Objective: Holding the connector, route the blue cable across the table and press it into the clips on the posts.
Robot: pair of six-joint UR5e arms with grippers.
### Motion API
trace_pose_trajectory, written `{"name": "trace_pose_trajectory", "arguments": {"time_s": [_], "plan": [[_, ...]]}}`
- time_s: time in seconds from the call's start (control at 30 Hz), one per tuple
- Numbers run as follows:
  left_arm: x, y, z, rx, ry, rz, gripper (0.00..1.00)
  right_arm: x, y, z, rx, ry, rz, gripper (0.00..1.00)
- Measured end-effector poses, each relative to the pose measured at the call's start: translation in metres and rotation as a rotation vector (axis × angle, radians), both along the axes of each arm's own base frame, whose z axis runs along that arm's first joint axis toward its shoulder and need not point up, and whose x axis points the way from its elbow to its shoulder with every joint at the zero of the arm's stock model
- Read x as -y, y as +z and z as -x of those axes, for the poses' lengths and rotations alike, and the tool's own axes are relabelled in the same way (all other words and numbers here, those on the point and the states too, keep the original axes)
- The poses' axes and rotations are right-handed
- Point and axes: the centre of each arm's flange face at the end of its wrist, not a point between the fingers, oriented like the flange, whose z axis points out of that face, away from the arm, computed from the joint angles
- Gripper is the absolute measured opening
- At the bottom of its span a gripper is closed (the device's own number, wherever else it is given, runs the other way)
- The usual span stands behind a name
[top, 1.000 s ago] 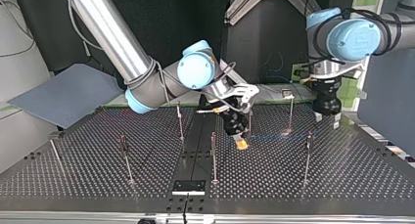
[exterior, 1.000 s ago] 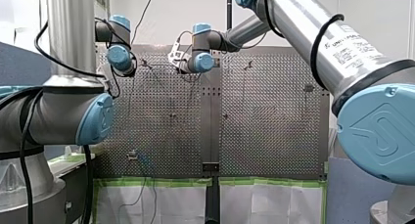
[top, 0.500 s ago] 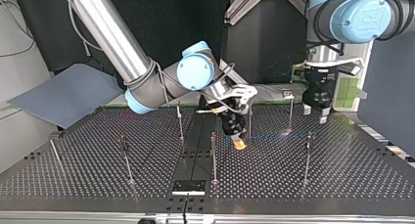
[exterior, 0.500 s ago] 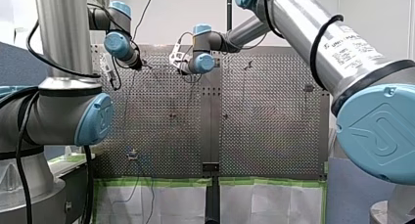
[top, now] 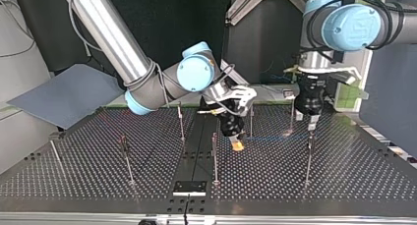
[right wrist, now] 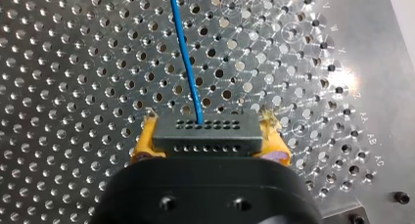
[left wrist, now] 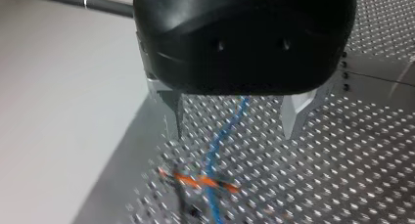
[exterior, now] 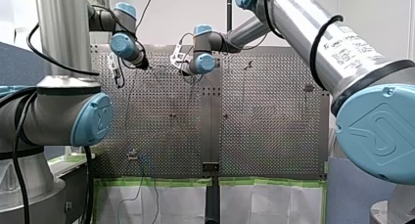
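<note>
In the right wrist view, yellow pads (right wrist: pixel 147 138) pinch a black connector (right wrist: pixel 208 133) on both sides. The blue cable (right wrist: pixel 186 53) runs from it ahead over the perforated plate. In the top view my right gripper (top: pixel 237 141) hangs low over the table's middle, shut on that connector. The cable (top: pixel 270 136) stretches from there toward the view's right. My left gripper (top: pixel 310 118) points down above a post (top: pixel 309 156) there. In its wrist view the metal fingers (left wrist: pixel 235 133) stand open, with the blue cable (left wrist: pixel 220 145) and an orange clip (left wrist: pixel 198 181) below them.
Several thin posts stand on the table (top: pixel 344 185), among them one (top: pixel 214 156) just beside my right gripper and others (top: pixel 125 158) toward the top view's left. A grey board (top: pixel 69 95) lies off the table's far left corner.
My left gripper has edged slightly toward the top view's left and now hangs over the post on the view's right side. My right gripper has stayed in place with the connector still held.
</note>
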Motion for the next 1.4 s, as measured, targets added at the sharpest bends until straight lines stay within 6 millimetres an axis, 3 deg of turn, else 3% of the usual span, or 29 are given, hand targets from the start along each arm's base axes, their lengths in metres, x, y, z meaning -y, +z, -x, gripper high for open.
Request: {"name": "trace_pose_trajectory", "arguments": {"time_s": [0.8,1.4], "plan": [[0.019,0.011,-0.036,0.057,0.027,-0.164,0.98,0.001,-0.001,0.000,-0.001,0.000,0.000,0.00],[0.027,-0.003,-0.075,0.054,0.030,-0.188,0.98,0.001,-0.002,0.000,-0.003,0.002,-0.002,0.00]]}}
